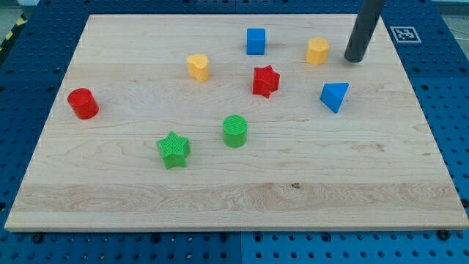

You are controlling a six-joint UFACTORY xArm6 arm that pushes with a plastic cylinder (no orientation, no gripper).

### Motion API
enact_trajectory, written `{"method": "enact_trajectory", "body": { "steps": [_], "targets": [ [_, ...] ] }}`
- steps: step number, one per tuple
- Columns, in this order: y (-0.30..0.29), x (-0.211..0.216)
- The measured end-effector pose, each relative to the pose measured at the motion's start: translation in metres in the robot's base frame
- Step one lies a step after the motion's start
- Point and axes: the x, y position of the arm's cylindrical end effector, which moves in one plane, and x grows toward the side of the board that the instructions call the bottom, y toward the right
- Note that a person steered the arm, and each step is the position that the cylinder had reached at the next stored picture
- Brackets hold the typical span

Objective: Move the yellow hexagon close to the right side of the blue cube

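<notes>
The yellow hexagon (317,51) sits near the board's top right. The blue cube (255,41) stands to its left, about two block widths away. My tip (355,58) rests on the board just to the right of the yellow hexagon, with a small gap between them. The dark rod rises from it toward the view's top.
A yellow heart-like block (198,67), a red star (266,81), a blue triangular block (334,96), a green cylinder (234,131), a green star (174,149) and a red cylinder (83,103) lie on the wooden board (234,198). Blue pegboard surrounds it.
</notes>
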Motion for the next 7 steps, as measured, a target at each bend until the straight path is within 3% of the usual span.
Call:
{"method": "enact_trajectory", "body": {
  "steps": [7],
  "targets": [
    [-0.061, 0.006]
  ]
}}
